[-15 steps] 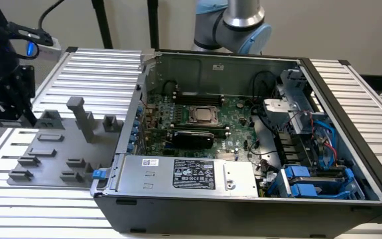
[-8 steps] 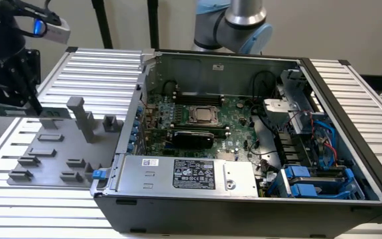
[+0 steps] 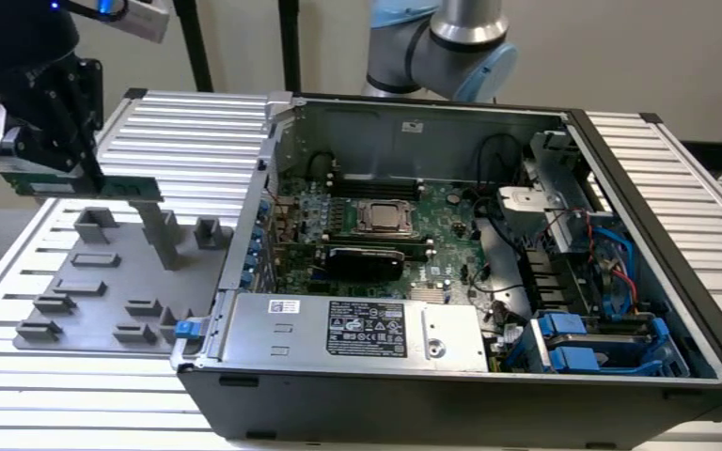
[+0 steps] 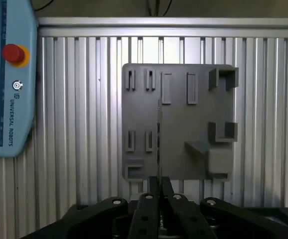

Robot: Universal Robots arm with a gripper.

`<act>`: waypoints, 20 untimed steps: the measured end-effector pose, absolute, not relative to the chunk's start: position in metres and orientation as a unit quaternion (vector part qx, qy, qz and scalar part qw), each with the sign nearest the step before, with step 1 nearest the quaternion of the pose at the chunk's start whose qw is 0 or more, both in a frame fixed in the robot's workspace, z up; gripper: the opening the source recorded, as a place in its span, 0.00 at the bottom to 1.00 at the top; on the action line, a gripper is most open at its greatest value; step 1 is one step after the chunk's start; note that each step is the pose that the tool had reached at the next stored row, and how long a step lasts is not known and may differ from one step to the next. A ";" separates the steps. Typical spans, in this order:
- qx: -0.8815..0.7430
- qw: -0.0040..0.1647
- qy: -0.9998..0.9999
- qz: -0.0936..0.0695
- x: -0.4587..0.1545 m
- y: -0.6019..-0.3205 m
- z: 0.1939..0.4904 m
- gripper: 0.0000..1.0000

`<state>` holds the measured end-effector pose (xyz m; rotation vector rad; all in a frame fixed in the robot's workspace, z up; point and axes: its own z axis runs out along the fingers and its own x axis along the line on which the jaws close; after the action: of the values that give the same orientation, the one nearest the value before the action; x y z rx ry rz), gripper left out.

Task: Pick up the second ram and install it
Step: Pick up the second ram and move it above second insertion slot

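The pincer (image 3: 75,167) is closed on the second ram (image 3: 129,188), gripping the thin green stick near its middle so that it hangs level in the air on the exterior view's left. It is clear above the grey holder plate (image 3: 98,282) that lies on the slatted desk (image 3: 48,385). In the wrist view the stick (image 4: 158,144) shows edge-on as a thin line running out from the pincer (image 4: 159,191), with the plate (image 4: 184,119) beneath it. I'd say the pick-up is done and the carry is the step in hand, since the stick is well apart from the open computer case (image 3: 436,122). Seating it on the motherboard (image 3: 449,211) would call for lining its long edge square with a free slot near the silver socket (image 3: 384,217), then pressing straight down. I cannot tell from here which slot is free.
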<state>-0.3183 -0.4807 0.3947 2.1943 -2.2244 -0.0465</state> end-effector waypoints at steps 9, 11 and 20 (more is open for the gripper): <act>0.702 0.008 -0.712 -0.015 -0.277 -0.481 0.410 0.00; 0.702 0.008 -0.712 -0.015 -0.268 -0.481 0.411 0.00; 0.702 0.008 -0.712 -0.015 -0.227 -0.481 0.412 0.00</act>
<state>-0.2273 -0.4807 0.4117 2.1941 -2.2244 -0.0466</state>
